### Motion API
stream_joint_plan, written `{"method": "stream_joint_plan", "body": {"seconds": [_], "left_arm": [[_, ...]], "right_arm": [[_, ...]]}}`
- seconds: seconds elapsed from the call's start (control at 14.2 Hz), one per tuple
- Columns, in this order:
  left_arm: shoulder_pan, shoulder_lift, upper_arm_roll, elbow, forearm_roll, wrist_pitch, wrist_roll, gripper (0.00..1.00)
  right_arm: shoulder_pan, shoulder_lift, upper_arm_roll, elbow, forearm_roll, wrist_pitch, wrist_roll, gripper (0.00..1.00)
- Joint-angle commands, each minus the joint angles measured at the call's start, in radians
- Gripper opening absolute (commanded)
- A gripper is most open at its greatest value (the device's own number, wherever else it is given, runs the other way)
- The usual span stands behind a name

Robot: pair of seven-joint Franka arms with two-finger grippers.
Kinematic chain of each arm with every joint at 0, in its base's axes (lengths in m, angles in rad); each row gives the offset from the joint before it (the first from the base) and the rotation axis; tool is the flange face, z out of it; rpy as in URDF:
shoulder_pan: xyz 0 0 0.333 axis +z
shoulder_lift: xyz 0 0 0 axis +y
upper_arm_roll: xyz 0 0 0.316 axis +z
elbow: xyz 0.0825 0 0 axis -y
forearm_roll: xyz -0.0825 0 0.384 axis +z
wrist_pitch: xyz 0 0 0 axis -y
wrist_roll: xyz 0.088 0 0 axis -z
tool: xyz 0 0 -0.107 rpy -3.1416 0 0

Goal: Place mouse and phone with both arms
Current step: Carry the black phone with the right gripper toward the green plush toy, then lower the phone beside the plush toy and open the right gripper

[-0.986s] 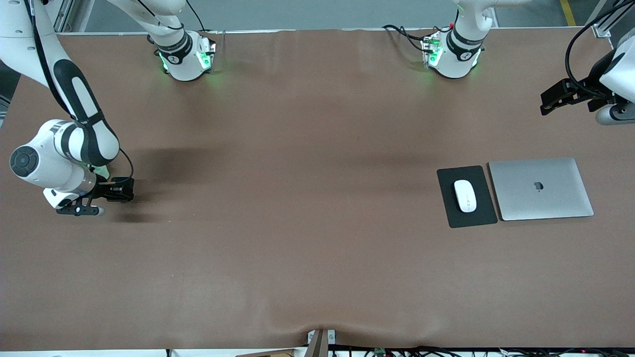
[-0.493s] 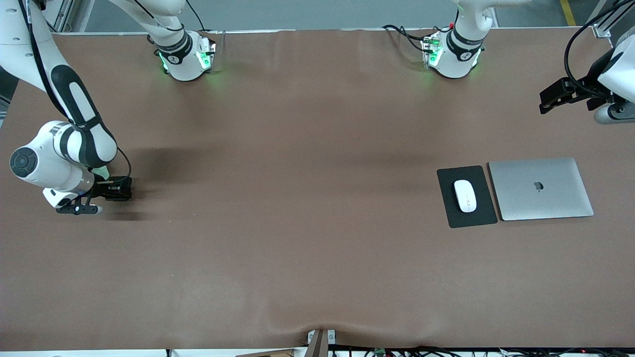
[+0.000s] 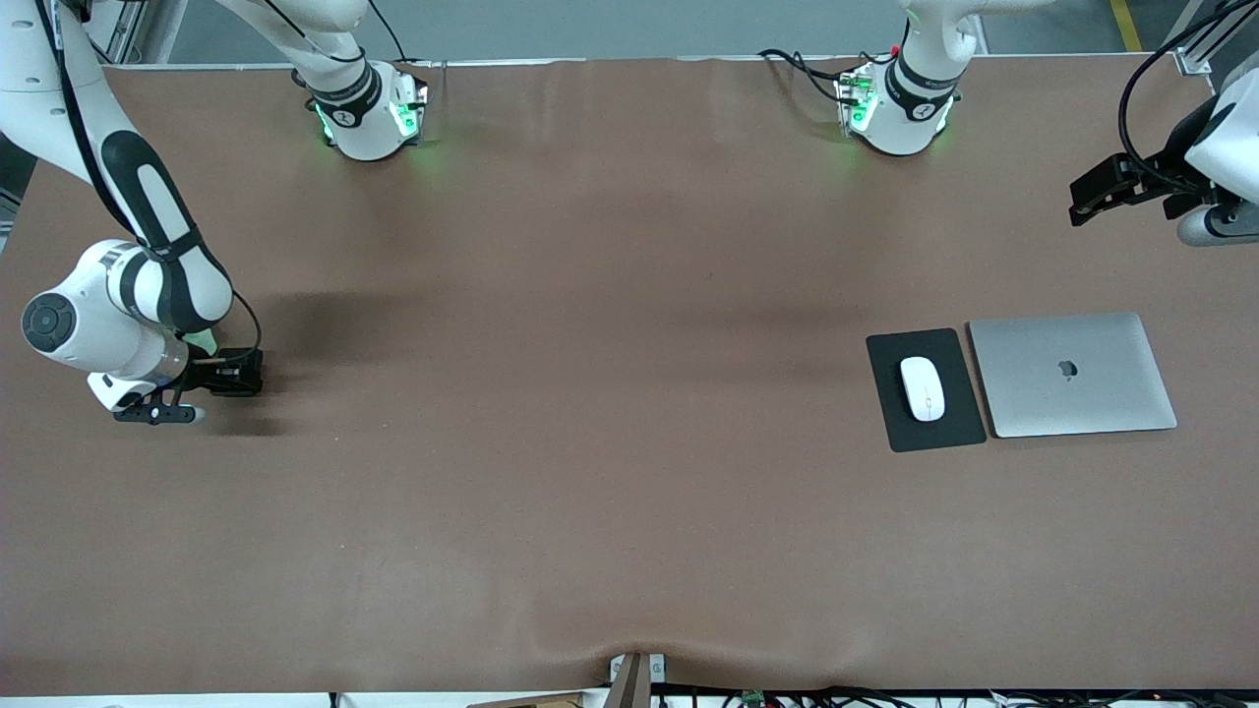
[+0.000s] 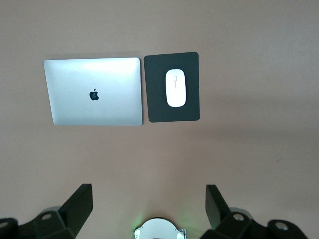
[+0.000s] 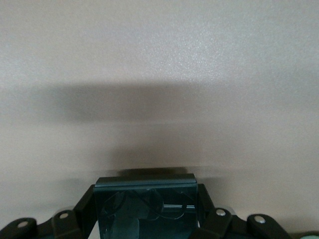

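Note:
The white mouse lies on a black mouse pad toward the left arm's end of the table; it also shows in the left wrist view. My right gripper is low over the table near the right arm's end and is shut on the black phone. The phone's glossy face fills the space between the fingers. My left gripper hangs high over the table toward the left arm's end. It is open and empty in the left wrist view.
A closed silver laptop lies right beside the mouse pad, on the side toward the left arm's end; it also shows in the left wrist view. The two green-lit arm bases stand along the table's edge farthest from the front camera.
My right gripper with the phone has shifted slightly toward the right arm's end of the table. My left gripper has barely moved.

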Motion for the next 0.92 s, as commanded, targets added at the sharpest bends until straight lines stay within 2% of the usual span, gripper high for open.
{"method": "stream_joint_plan", "body": {"seconds": [0.0, 0.07, 0.42, 0.56, 0.7, 0.85], "left_arm": [[0.004, -0.027, -0.002, -0.014, -0.021, -0.012, -0.004, 1.00], [0.004, -0.033, -0.002, -0.014, -0.021, -0.012, -0.002, 1.00], [0.004, -0.036, -0.002, -0.014, -0.021, -0.012, -0.002, 1.00], [0.004, -0.033, 0.000, -0.014, -0.023, -0.011, -0.004, 1.00], [0.004, -0.031, -0.002, -0.019, -0.021, -0.011, -0.005, 1.00], [0.003, -0.031, -0.002, -0.017, -0.021, -0.011, -0.005, 1.00]], "right_arm": [[-0.026, -0.001, 0.018, -0.003, -0.026, 0.003, -0.005, 0.96], [-0.025, -0.001, 0.018, -0.003, -0.026, 0.003, -0.005, 1.00], [-0.013, -0.011, 0.018, 0.005, -0.026, -0.015, -0.002, 1.00], [-0.008, -0.032, 0.023, 0.045, -0.026, -0.062, 0.000, 1.00], [0.032, -0.061, 0.025, 0.132, -0.026, -0.221, 0.009, 1.00], [0.073, -0.069, 0.025, 0.267, -0.026, -0.448, 0.014, 1.00]]}}
